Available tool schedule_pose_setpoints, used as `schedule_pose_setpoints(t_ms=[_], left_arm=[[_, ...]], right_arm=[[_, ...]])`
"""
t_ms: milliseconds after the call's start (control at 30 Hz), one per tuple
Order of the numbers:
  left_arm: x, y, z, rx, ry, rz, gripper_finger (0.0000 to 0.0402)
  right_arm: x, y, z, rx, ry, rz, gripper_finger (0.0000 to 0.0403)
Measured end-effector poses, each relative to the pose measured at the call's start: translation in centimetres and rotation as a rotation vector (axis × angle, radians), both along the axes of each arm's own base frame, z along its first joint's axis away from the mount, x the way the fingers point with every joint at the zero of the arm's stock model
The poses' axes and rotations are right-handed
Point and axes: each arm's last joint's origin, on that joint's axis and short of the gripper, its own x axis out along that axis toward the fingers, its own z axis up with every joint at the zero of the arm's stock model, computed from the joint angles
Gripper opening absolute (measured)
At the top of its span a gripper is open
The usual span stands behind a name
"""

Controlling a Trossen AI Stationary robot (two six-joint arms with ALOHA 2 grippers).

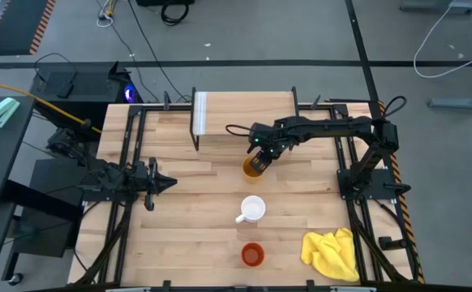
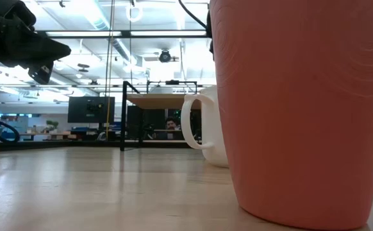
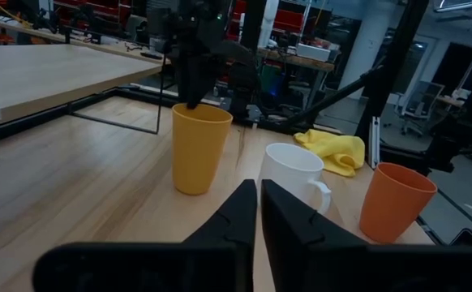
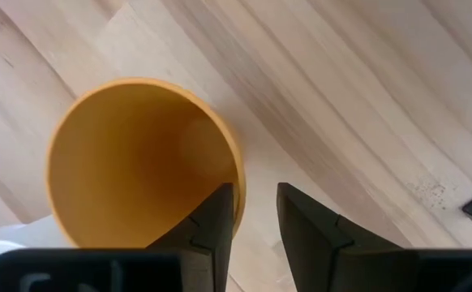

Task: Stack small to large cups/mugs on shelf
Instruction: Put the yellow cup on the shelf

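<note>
The right end effector [image 1: 258, 158] hangs over the middle of the bench [image 1: 179, 219]. It has its fingers parted at the rim of the yellow-orange tumbler [image 1: 253, 168]. One finger is inside the tumbler and the other finger [image 4: 317, 235] is outside, with the wall between them. The tumbler stands upright on the bench, just beside the near edge of the shelf [image 1: 244, 120].

The shelf sits at the far side of the bench. It has a whitish strip [image 1: 200, 112] at its left end.

The white mug [image 1: 252, 210] stands nearer than the tumbler. Its handle points to the left. The red-orange cup [image 1: 253, 255] stands nearer again, close to the near edge of the bench. The three make a line from far to near, and they do not touch.

A yellow cloth [image 1: 333, 253] lies crumpled at the near right corner.

The left end effector [image 1: 168, 183] waits above the left side of the bench, well apart from the cups. Its fingers are pressed together.
</note>
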Motion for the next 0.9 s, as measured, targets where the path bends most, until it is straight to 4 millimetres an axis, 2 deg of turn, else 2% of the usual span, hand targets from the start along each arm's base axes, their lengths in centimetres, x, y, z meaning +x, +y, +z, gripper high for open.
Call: schedule_pose_setpoints(t_ms=[400,533,733,900], left_arm=[[0.0,0.0,0.0,0.0,0.0,0.0,0.0033],[0.0,0.0,0.0,-0.001,0.0,0.0,0.0027],[0.0,0.0,0.0,-0.001,0.0,0.0,0.0025],[0.0,0.0,0.0,-0.001,0.0,0.0,0.003]], right_arm=[[-0.06,0.01,-0.6,0.008,0.001,-0.023,0.0098],[-0.06,0.01,-0.6,0.01,0.001,-0.031,0.0074],[-0.06,0.01,-0.6,0.008,0.001,-0.022,0.0014],[-0.06,0.01,-0.6,0.008,0.001,-0.021,0.002]])
